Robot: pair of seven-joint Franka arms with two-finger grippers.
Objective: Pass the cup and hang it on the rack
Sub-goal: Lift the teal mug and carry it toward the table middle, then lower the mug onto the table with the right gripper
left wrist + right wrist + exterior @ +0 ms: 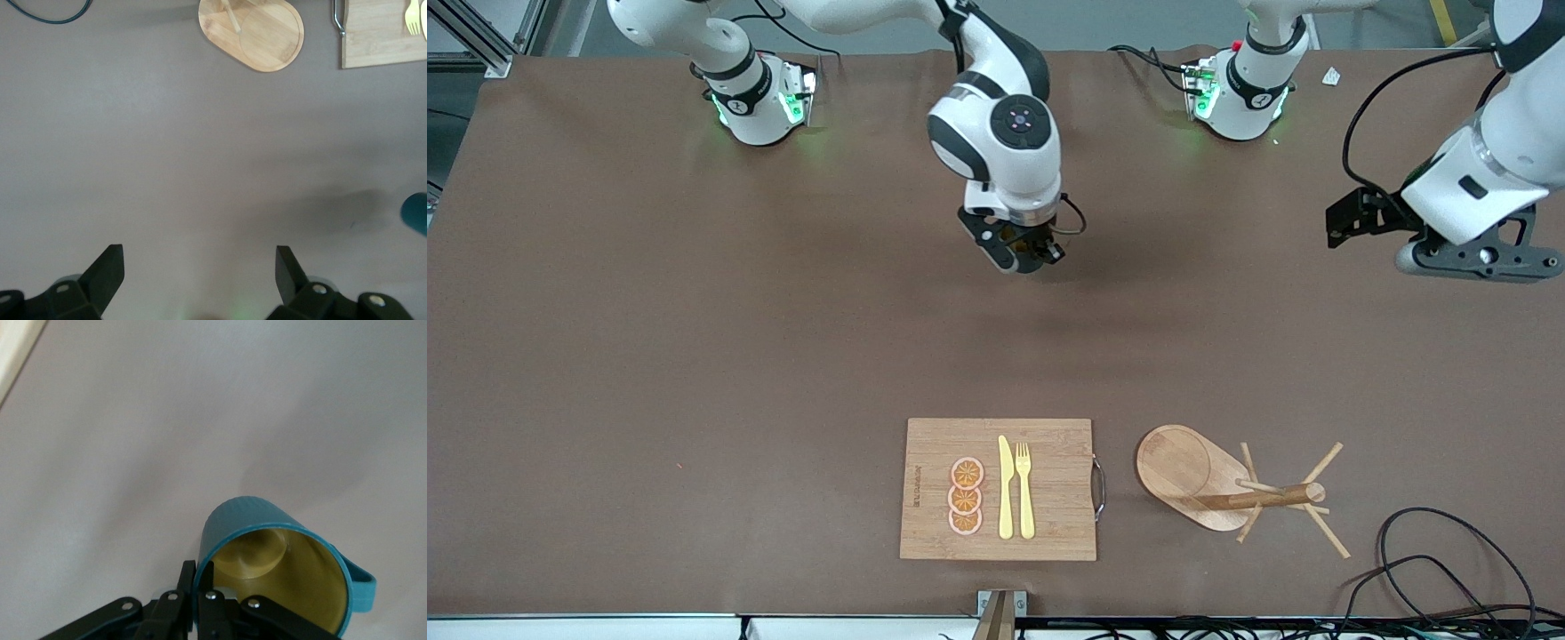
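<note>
Three cameras: one high, two riding the wrists.
The front view faces the arms; the left wrist looks down and shares the rack point(257, 32) and bench point(187, 153); the right wrist sits close above bench.

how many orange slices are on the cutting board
3. The orange slices lie in a touching row on the cutting board, beside the knife: one farthest from the front camera, one in the middle, one nearest. None looks hidden.

Bare tabletop point(694, 356) mid-table; cutting board point(998, 489), rack point(1227, 484) crowd front camera's edge.
</note>
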